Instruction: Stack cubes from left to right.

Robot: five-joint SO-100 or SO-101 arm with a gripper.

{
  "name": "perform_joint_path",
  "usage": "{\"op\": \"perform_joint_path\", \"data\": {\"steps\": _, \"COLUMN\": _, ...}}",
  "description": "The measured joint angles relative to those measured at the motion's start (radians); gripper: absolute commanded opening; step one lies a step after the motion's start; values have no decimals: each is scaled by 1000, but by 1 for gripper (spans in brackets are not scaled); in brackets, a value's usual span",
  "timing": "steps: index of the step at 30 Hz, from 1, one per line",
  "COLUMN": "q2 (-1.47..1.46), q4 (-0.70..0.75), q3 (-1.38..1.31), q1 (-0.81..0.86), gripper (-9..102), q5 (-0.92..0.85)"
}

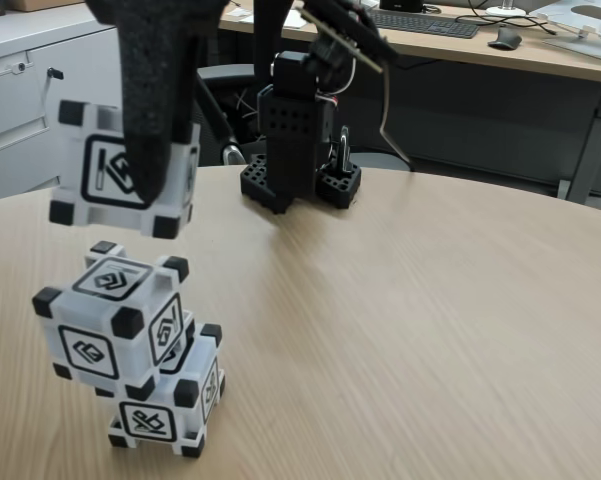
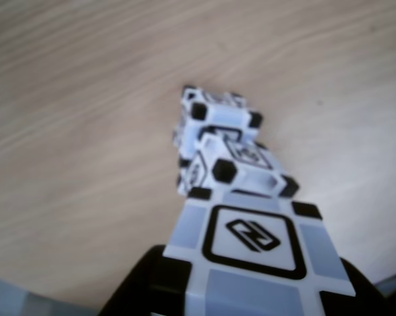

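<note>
third cube held above a two-cube stack

the claw point(image 1: 140, 185) is seen at the upper left of the fixed view, its dark fingers closed on the top cube point(image 1: 125, 170), which is carried clear of the others with a visible gap beneath it. the cube is held slightly tilted, its lower right corner dipping a little. in the other view the same cube point(image 2: 250, 253) is seen from above at the bottom of the frame, with the black claw parts showing at its lower edge.

just below the held cube, at the lower left of the fixed view, the middle cube point(image 1: 110, 320) is found resting on the bottom cube point(image 1: 170, 400). it is set off to the left and turned, so the pair looks uneven rather than squarely aligned. the bottom cube is standing on the round wooden table point(image 1: 410, 330).

two of the three cubes are judged to be stacked already; the last placement is left. the held cube is judged to lie nearly over the stack, and a careful, centred lowering would be called for, since the crooked middle cube could be tipped.

the arm's black base point(image 1: 300, 150) is seen at the table's far edge.
</note>
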Motion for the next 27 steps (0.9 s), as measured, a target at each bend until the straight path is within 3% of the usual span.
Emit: {"op": "perform_joint_path", "data": {"steps": 27, "q2": -52, "q4": 0, "q3": -55, "q1": 0, "gripper": 1, "q5": -21}}
